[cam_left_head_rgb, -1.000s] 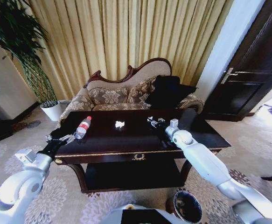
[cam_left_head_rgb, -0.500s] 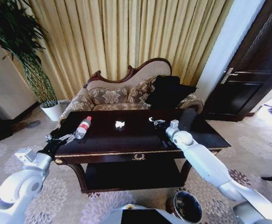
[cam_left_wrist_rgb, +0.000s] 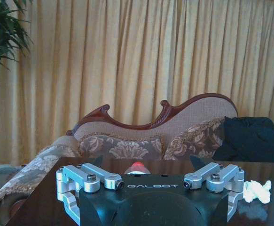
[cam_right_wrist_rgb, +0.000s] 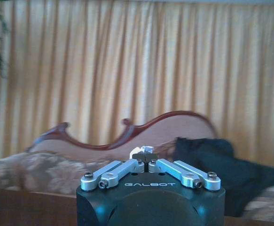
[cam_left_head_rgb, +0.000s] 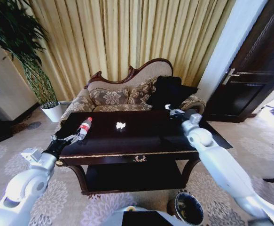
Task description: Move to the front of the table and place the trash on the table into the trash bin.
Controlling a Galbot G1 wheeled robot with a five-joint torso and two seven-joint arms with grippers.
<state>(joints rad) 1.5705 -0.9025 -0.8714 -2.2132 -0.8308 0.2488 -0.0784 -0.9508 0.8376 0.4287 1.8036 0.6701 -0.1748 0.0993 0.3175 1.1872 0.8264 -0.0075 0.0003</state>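
"GALBOT" stands on the left tool (cam_left_wrist_rgb: 151, 200) and right tool (cam_right_wrist_rgb: 146, 161) housings.

Head view: high, looking forward and down across the tabletop (cam_left_head_rgb: 127, 136) toward sofa (cam_left_head_rgb: 127, 94) and curtains (cam_left_head_rgb: 127, 37). Wrist views: low behind each hand, level, facing that same sofa and curtains.

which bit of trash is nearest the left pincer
The red-capped bottle, right ahead of the open left pincer; the white paper scrap lies farther toward the table's middle.
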